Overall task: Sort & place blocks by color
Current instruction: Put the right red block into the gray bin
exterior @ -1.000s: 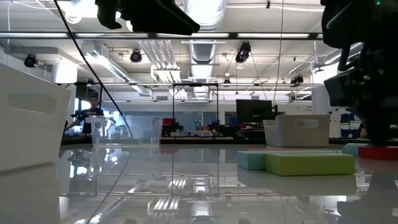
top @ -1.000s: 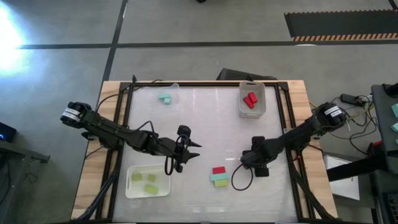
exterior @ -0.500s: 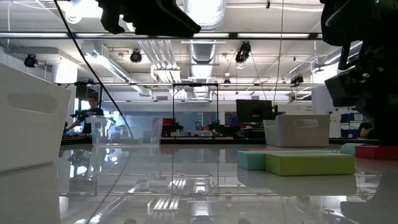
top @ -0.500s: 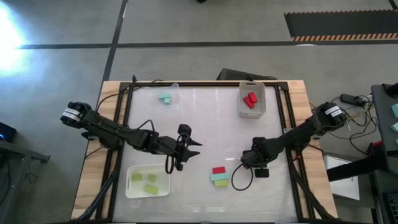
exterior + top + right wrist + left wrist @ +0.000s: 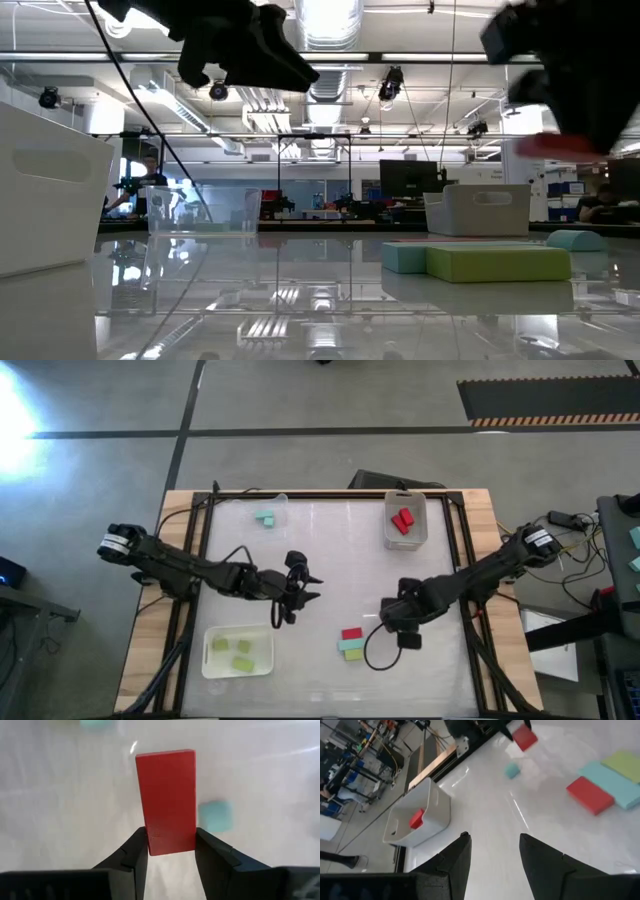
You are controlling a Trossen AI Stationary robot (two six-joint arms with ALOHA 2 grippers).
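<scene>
My right gripper (image 5: 170, 837) is shut on a red block (image 5: 167, 795) and hangs above the table's right middle (image 5: 390, 615); the low view shows that block (image 5: 565, 145) in the air. Under it a small teal block (image 5: 215, 816) lies on the table. Toward the near edge a red block (image 5: 351, 633), a teal block (image 5: 350, 644) and a yellow-green block (image 5: 354, 654) lie flat side by side. My left gripper (image 5: 492, 845) is open and empty, raised over the table's middle (image 5: 305, 588). My right gripper pinches the red block between its two fingers (image 5: 137, 850) at one short end (image 5: 170, 845). The block's length runs on forward past the fingertips. The fingers point almost straight down. The block is lifted clear of the table.
A white tray (image 5: 405, 535) at the far right holds red blocks (image 5: 403, 520). A clear tray (image 5: 282, 505) at the far left holds two teal blocks (image 5: 265, 517). A white tray (image 5: 215, 665) at the near left holds yellow-green blocks (image 5: 240, 650). Bare table lies between the trays.
My right gripper has risen and shifted a little toward the table's left, and the red block in it has gone from lying on the table to hanging clear above it. My left gripper has drifted slightly toward the far edge.
</scene>
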